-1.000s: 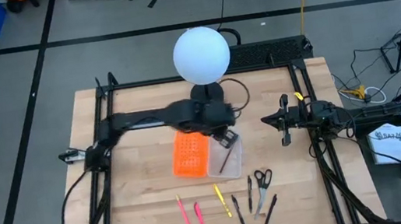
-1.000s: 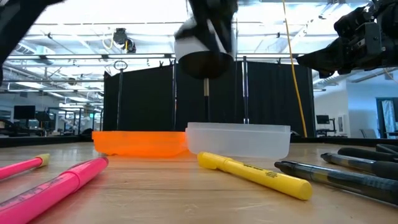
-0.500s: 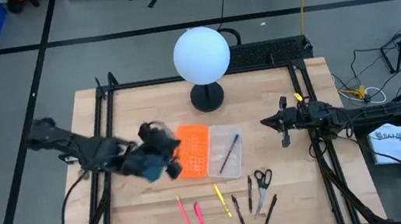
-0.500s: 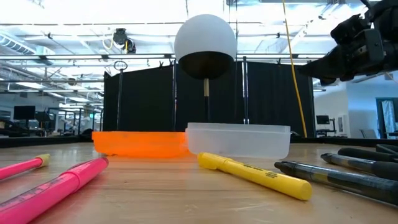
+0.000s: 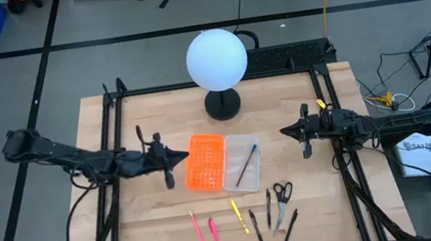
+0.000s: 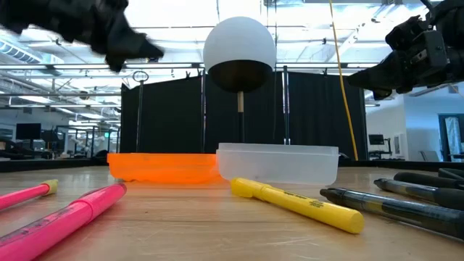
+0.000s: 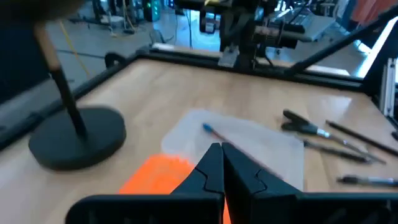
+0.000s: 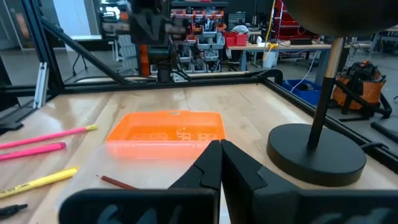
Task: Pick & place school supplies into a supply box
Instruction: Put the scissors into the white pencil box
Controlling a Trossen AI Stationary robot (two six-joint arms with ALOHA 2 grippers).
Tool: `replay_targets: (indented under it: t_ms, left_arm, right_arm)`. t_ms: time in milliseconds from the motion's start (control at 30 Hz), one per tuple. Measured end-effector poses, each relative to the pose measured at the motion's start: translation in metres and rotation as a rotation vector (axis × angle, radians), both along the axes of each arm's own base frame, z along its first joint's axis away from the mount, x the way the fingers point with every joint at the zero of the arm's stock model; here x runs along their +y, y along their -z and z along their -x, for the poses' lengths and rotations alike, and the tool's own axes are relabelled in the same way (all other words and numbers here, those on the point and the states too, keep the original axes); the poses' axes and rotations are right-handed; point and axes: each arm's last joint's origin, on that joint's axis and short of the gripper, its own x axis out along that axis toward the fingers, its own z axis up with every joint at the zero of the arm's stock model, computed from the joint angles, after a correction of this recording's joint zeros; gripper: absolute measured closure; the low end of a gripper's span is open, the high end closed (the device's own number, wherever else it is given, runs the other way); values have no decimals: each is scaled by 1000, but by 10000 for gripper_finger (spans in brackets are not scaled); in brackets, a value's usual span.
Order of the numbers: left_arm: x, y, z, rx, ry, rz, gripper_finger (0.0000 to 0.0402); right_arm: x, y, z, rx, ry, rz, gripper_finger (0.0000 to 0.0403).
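Withdrawn from the supply box (image 5: 242, 161), left gripper (image 5: 177, 156) hovers leftward, fingers pressed together; right gripper (image 5: 289, 131) parked at the right, also shut. Risk: nudging the orange tray (image 5: 205, 162) on reapproach.

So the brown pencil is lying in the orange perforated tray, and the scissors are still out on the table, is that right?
Not quite. The brown pencil lies in the clear supply box, not in the orange perforated tray beside it; the high view shows this. The scissors are indeed out on the table.
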Motion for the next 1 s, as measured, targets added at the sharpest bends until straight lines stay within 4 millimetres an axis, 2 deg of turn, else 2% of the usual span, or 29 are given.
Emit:
replay_targets:
  t_ms: [267,500,567,633,800,867,1000]
  left_arm:
    - [15,40,26,-46,-12,34,400]
    - [17,46,31,-72,-16,-23,391]
    - [17,45,31,-73,-18,-34,386]
    - [17,45,31,-69,-25,-55,385]
    - [19,45,31,-54,-66,-129,397]
    - [19,46,31,-40,-74,-176,398]
    - [20,46,31,-2,-57,-299,386]
  right_arm:
    - [0,-2,0,-13,-3,19,403]
    - [2,-14,0,-141,-51,31,403]
    - [3,-13,-1,-118,-53,28,403]
    - [5,-6,-3,-6,-25,21,403]
    - [18,-40,-15,56,16,12,403]
    - [26,-47,-22,123,20,12,403]
    - [48,-75,-41,188,52,31,403]
